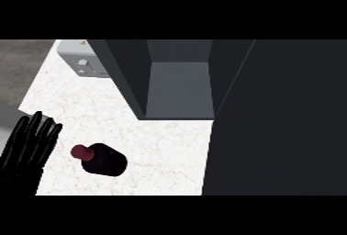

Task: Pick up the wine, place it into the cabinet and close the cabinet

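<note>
— The left hand (28, 146) sits at the counter's left edge with its fingers straight and spread upward, holding nothing. It looks to be resting, not working.

— And the right one?

— Nowhere that I can see.

— So where's the wine?

— The wine (102, 159) stands on the pale marble counter (81, 105), just right of that open hand and apart from it, a dark bottle with a reddish cap. Nobody has hold of it, so I'd say the pick-up isn't done.

— Then nothing's finished?

— By my reckoning, no. The cabinet (177, 82) is open, its grey inside bare as far as I can see, and the bottle is well short of it. Lifting, placing and closing are all left.

— What's that big dark slab on the right?

— I take it for the cabinet door (278, 119), swung out over the counter (hard to be sure, it's just a flat dark surface from here). It covers the whole right side, so a reach from that side may have to go round it.

— Anything else about?

— A light grey appliance (82, 59) at the back left, beside the cabinet's wall. It's well clear of the bottle's way in, I'd think.
</note>
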### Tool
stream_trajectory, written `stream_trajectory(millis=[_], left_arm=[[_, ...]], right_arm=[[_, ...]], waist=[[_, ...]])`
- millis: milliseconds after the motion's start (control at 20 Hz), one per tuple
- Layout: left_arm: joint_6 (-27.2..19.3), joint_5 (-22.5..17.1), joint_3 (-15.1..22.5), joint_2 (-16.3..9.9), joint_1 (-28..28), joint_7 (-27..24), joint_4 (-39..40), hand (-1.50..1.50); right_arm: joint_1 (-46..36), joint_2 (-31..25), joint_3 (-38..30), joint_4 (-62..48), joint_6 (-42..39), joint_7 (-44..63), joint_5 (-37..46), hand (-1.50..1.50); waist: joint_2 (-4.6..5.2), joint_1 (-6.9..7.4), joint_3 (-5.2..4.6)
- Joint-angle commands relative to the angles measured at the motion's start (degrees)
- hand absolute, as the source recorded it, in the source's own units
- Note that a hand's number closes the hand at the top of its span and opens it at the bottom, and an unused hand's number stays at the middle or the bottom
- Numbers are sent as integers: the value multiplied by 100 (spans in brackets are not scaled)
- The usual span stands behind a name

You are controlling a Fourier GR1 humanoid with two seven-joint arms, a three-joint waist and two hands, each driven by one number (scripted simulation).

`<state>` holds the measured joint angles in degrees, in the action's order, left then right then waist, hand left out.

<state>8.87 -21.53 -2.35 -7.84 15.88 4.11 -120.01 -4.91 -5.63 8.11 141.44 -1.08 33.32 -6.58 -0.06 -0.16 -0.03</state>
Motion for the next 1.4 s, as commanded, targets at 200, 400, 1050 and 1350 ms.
stream_trajectory(millis=[200, 400, 1050, 1350], left_arm=[[447, 414, -202, 15, -674, -813, 1841, -150], [970, 413, -264, -46, -375, -1333, 2470, -150], [1445, 1160, -535, -84, -1124, -3070, 5219, -150], [1527, 1486, -512, -16, -1499, -3881, 6364, -150]], right_arm=[[219, 99, -42, 346, -39, -78, -130, -150], [-495, 188, 213, 375, 294, 576, 165, -150], [40, 117, -257, 248, -225, 46, -356, -150], [318, 252, -107, 507, -199, -73, -85, -150]], waist=[[9, -30, 2], [3, 13, -5], [7, -3, 1], [6, -23, 1]])
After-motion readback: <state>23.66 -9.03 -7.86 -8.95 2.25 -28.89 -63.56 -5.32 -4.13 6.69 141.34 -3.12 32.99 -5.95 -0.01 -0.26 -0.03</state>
